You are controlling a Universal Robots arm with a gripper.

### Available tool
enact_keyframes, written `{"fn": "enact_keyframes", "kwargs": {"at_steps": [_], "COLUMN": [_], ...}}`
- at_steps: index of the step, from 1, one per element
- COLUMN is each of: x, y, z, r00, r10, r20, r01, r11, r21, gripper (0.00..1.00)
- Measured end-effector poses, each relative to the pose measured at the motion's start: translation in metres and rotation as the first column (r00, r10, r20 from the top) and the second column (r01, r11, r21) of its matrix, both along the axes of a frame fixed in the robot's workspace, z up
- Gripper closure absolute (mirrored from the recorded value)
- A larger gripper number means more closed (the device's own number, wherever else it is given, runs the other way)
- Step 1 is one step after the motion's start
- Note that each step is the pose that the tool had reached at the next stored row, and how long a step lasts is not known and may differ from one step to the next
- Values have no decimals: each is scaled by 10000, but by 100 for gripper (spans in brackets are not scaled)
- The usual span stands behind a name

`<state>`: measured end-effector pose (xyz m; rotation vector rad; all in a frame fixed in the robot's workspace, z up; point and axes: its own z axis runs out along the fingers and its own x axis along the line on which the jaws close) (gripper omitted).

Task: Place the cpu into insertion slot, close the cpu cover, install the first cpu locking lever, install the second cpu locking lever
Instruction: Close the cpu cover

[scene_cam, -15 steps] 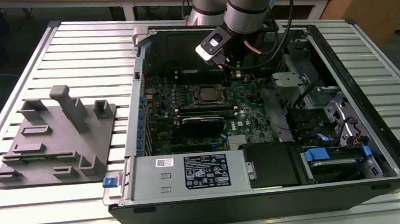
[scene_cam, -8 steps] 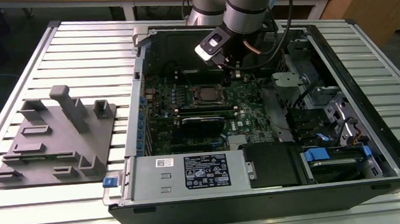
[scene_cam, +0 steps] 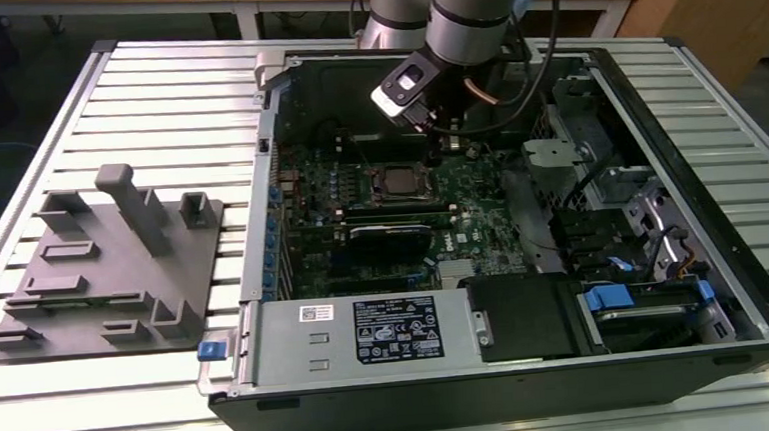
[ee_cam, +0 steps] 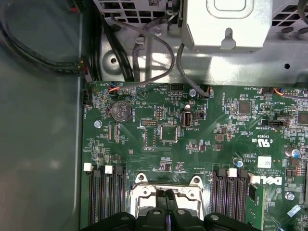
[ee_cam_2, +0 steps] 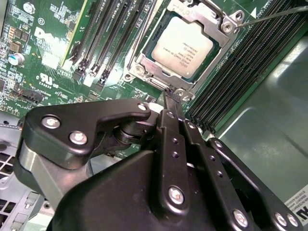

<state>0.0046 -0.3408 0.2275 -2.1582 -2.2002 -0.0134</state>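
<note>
jaws pressed together, nothing seen between them. the gripper (ee_cam_2: 168, 98) tip sits at the rim of the slot (scene_cam: 398, 183), touching or just beside the cover (ee_cam_2: 144, 61). the cpu (ee_cam_2: 182, 47) lies flat in the slot, and the cover looks down around it, so both of those steps are judged done. one lever (ee_cam_2: 274, 15) juts free off a corner, judged unlatched; the other cannot be told. memory slots (ee_cam_2: 231, 82) flank the socket closely, leaving little side room; above is open.
</note>
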Motion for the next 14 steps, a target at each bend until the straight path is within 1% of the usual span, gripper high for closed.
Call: {"fn": "enact_keyframes", "kwargs": {"at_steps": [14], "x": [-40], "y": [0], "z": [-3], "r00": [10000], "r10": [1], "r20": [1], "r01": [-1], "r11": [10000], "r21": [1], "gripper": [89]}}
